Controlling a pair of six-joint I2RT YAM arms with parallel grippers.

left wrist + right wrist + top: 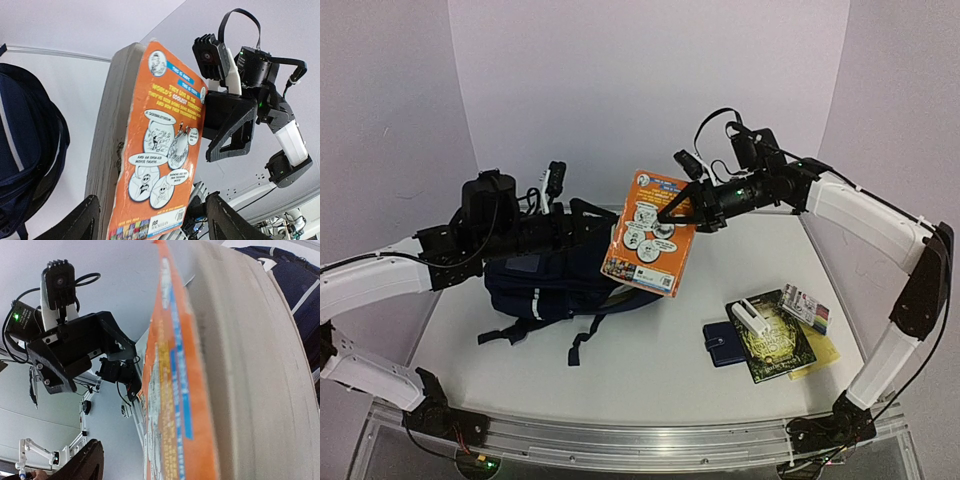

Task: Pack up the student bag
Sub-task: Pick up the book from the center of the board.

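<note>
The student bag [545, 285] lies under the left gripper [152, 200], whose fingers [75, 222] are spread wide (orange book [648, 232] between them, ungripped) — the right gripper [672, 212] clamps that book's edge in midair.

1. White table [650, 400], metal rail along the near edge.
2. Left of centre: student bag [545, 290] slumped on the top, dark straps trailing toward the near edge.
3. Right side: small navy wallet [723, 343] touching a dark book [782, 348].
4. Flat marker pack [807, 307] just behind the book, and a yellow sheet [822, 352] partly under it.
</note>
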